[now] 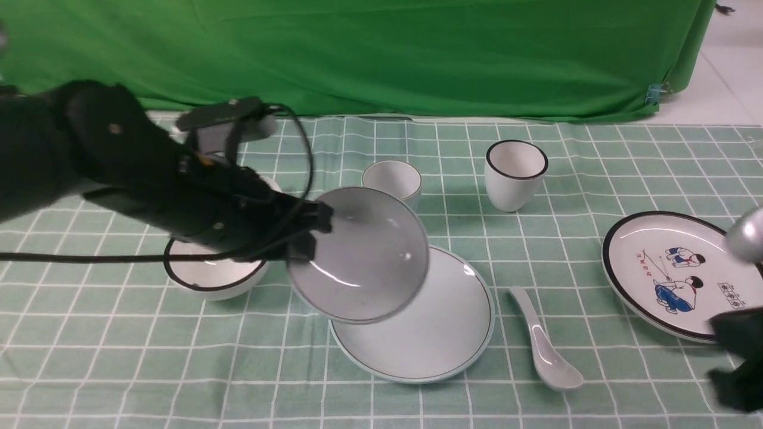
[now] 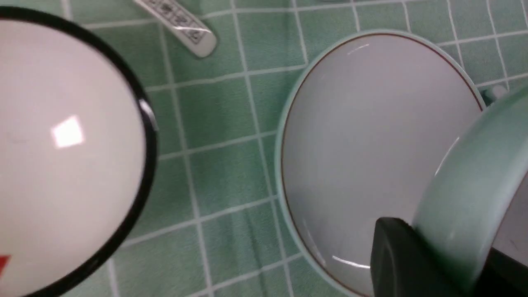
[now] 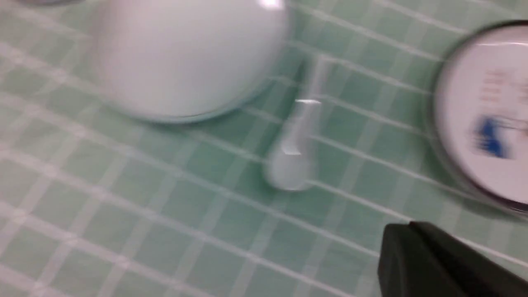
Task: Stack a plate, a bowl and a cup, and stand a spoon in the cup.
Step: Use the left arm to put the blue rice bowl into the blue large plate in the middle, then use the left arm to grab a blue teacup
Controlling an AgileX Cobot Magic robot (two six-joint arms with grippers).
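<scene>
Left end effector (image 1: pixel 310 233) is clamped on the rim of the bowl (image 1: pixel 365 262), on the bowl's left edge. The bowl is off the worktop (image 1: pixel 179 369) and tilted steeply, with its opening facing the front camera. It hangs over the left, far part of the plate (image 1: pixel 444 336). I can't tell from the front view whether its low edge touches the plate.

In the left wrist view, one black finger (image 2: pixel 402 258) sits against the bowl's green outer wall (image 2: pixel 470 198), with the plate (image 2: pixel 371 136) beneath. The black-rimmed bowl (image 2: pixel 62 144) is off to the side, with the printed spoon (image 2: pixel 177 18) beyond it.

The plate lies flat mid-worktop. The cup (image 1: pixel 391 177) stands upright just behind the held bowl. The spoon (image 1: pixel 545 345) lies on the cloth just right of the plate, not touching it, scoop end toward the camera.

Right end effector (image 1: pixel 738 357) is at the front right corner of the worktop, near the cartoon plate (image 1: pixel 661 268) and well apart from the spoon. Only dark parts of it show, but its jaws are together. The right wrist view is blurred. It shows the spoon (image 3: pixel 295 140) ahead, between both plates.

The black-rimmed bowl (image 1: pixel 208 280) sits under the left arm. The black-rimmed cup (image 1: pixel 515 173) stands at the far right.
</scene>
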